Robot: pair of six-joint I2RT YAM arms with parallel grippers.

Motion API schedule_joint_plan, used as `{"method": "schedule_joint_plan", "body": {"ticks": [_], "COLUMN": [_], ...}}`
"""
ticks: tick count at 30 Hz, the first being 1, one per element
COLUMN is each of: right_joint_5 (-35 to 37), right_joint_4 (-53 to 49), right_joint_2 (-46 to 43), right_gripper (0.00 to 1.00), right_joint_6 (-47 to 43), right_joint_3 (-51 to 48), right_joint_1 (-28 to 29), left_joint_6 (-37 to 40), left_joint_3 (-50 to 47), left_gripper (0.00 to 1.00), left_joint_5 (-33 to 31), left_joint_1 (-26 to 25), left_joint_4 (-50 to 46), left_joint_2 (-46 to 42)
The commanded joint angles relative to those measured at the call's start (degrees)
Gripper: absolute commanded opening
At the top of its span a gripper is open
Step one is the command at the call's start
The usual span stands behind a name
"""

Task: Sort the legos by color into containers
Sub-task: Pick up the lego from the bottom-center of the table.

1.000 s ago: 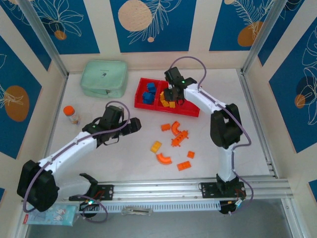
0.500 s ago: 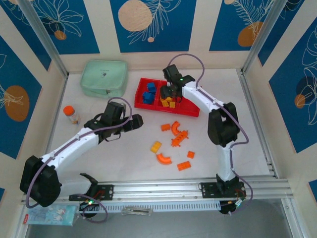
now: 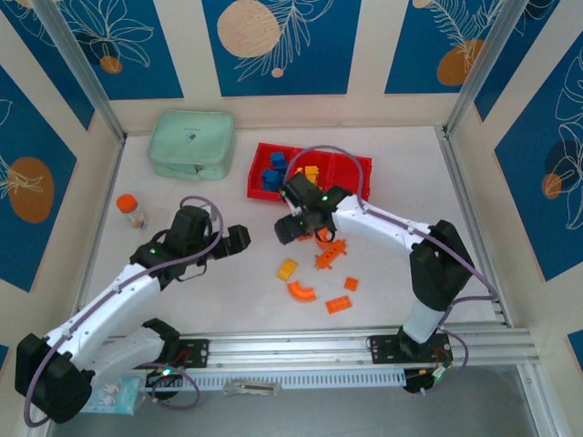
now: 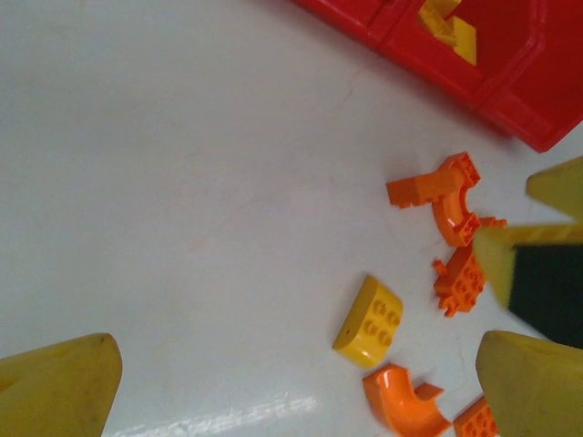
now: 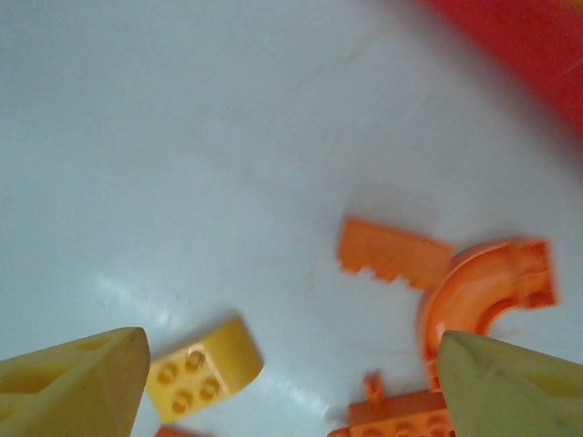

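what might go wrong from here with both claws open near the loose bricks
1. The right claw hangs open over a tight orange cluster. An orange arch lies right against a flat orange piece, so closing may catch both or shove one away.
2. The left claw points at the same patch, and the yellow brick lies near both claws. If both reach for it, the arms may collide.

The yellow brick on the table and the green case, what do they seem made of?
Yellow brick: likely hard moulded plastic, smooth, slightly glossy; round moulded studs or sockets show. Green case: probably hard plastic, slightly shiny; rounded, stiff edges.
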Motion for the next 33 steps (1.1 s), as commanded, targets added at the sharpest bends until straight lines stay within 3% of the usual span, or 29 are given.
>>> {"method": "schedule_joint_plan", "body": {"ticks": [1,9,19,23,29,33], "right_joint_5": [-1.76,0.09,0.25,0.44,-0.48,0.24], "right_joint_4": [-0.42,1.26,4.74,4.46,3.70,1.65], "right_joint_2": [-1.26,5.24,11.34,13.54,13.80,12.76], "right_gripper": [0.86,0.94,0.97,0.89,0.68,0.71], "right_joint_6": [-0.13,-1.51,-3.75,-4.53,-4.97,-4.98], "right_joint_3": [-2.72,-4.47,-4.11,-2.74,-2.74,-3.09], "right_joint_1": [3.20,8.26,8.73,8.39,8.41,8.76], "left_joint_6": [-1.56,-3.01,-2.86,-3.09,-3.18,-3.21], "left_joint_3": [-2.23,-5.06,-5.20,-5.20,-5.11,-5.14], "left_gripper": [0.99,0.99,0.99,0.99,0.99,0.99], "left_joint_5": [-1.26,-2.55,-3.29,-2.96,-3.35,-3.38], "left_joint_1": [0.74,0.75,0.80,0.89,0.85,0.84], "left_joint_4": [-3.34,-6.45,-6.18,-5.57,-6.00,-6.23], "left_joint_2": [-3.55,-7.68,-6.48,-6.03,-6.20,-6.47]}}
